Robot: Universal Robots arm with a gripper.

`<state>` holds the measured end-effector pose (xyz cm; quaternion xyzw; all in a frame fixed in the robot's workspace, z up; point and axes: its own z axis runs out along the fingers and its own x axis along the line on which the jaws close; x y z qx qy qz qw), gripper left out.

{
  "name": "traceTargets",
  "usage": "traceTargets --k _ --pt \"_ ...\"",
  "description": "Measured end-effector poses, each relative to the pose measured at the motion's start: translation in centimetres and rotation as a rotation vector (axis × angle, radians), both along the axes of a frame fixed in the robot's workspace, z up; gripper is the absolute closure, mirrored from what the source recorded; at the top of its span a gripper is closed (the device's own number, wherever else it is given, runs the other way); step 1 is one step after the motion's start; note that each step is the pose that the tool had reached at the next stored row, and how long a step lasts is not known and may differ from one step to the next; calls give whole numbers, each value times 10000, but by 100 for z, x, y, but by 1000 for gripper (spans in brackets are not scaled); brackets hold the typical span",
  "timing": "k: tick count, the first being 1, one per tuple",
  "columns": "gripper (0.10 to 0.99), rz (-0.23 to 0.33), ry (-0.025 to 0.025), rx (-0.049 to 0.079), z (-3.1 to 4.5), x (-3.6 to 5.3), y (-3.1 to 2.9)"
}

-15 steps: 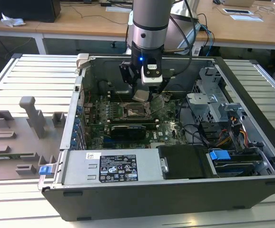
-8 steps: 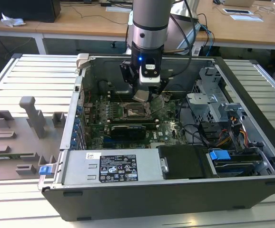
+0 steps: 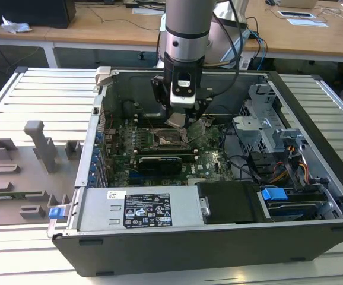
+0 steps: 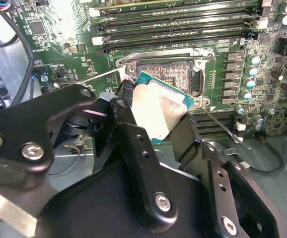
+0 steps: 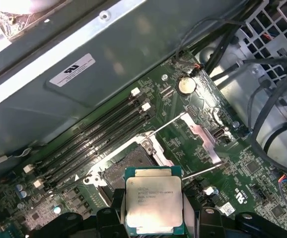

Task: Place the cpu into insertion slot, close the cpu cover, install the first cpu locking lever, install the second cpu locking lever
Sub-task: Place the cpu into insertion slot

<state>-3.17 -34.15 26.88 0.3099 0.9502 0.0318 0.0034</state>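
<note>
I am gripping the cpu (image 4: 161, 111) by two opposite edges, my fingers (image 4: 185, 139) spread wide on its sides, with its dull silver top showing between them. I am holding it tilted just above the green circuit board (image 4: 59, 44), close over one edge of the insertion slot (image 4: 166, 74) and not seated in it. The slot's bare contact field is lying uncovered. In the first wrist view the cpu cover (image 5: 204, 141) is standing swung up beside the slot, with the long black memory slots (image 5: 91, 141) running along the slot's other side. The open computer case (image 3: 159, 249) is lying on the slatted worktop (image 3: 35, 89).
</note>
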Motion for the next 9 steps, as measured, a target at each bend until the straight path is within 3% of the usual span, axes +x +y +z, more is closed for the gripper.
traceTargets --k 9 --pt "541 -657 0 -13 -3 0 0"
